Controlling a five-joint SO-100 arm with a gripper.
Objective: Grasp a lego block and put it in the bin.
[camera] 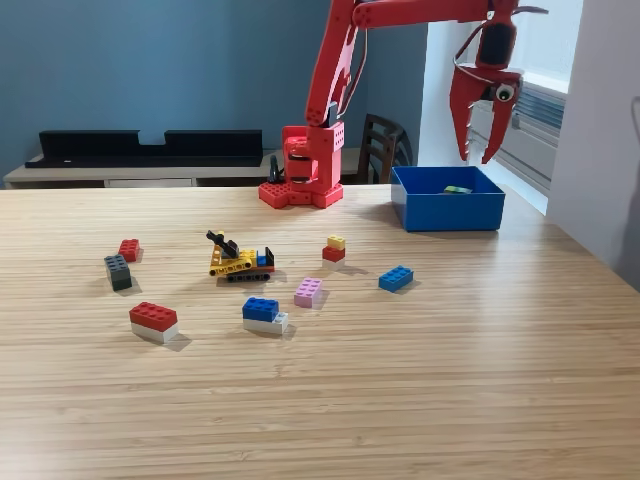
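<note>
Bright blue shallow rectangular plastic bin (447, 209) sits at the wooden table's (400, 380) far side, exterior view's right, a small greenish piece (457, 189) inside. Red arm's gripper (477, 150) hangs above it, pointing down, jaws nearly closed, empty.

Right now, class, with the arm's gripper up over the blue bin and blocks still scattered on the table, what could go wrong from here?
1. The bin sits near the table's far edge; a low swing of the gripper might nudge it.
2. The yellow toy vehicle stands among the blocks, so reaching for the pink block could knock it.
3. The red-on-white stack may separate when pinched.
</note>
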